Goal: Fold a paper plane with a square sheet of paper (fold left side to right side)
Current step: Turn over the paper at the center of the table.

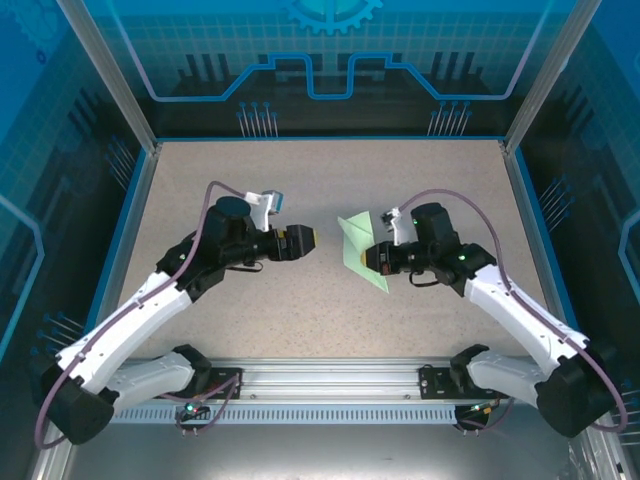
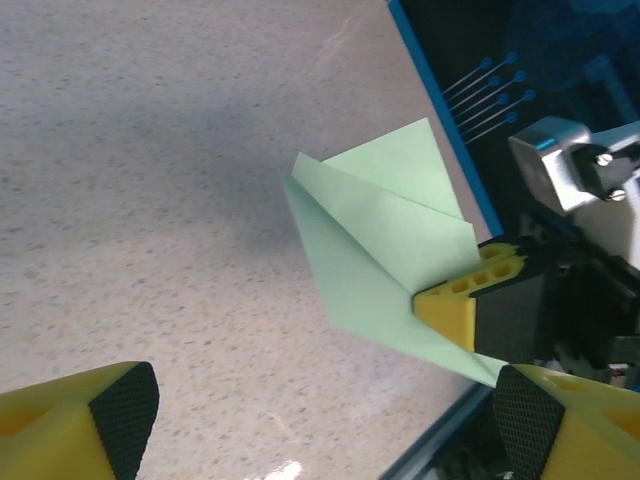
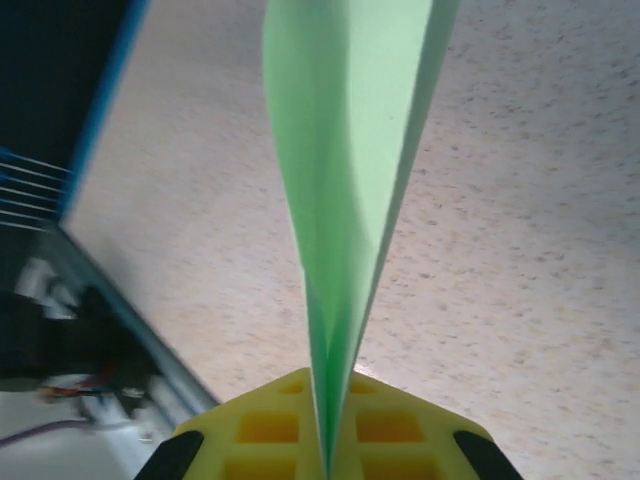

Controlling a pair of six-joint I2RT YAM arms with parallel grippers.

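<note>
Paper plane (image 1: pixel 356 250), a pale mint-green folded piece, sits over the table (image 1: pixel 300 180) slightly toward 3 o'clock from the table's middle. The speckled beige table is the broadest thing in view, with blue edging.

Next in size are the two arms. The left arm (image 1: pixel 140 310) reaches in from 7 o'clock, and the right arm (image 1: pixel 510 300) reaches in from 5 o'clock. Both point toward the middle.

The green paper is folded into layered triangular flaps. In the left wrist view the paper plane (image 2: pixel 380 250) shows one flap lifted above a wider one, with its sharp corner toward 9 o'clock. In the right wrist view the paper plane (image 3: pixel 345 150) is edge-on, a narrow wedge running up toward 12 o'clock. Whether its lower edge touches the table I cannot tell.

The right end effector (image 1: pixel 372 260) is pressed together on the paper plane at its 4 o'clock side. Its yellow fingers (image 3: pixel 270 430) pinch the crease between them.

The left end effector (image 1: pixel 305 240) is at 9 o'clock of the paper, near it but apart. Its jaws are spread wide, with nothing between its fingertips (image 2: pixel 125 410).
</note>
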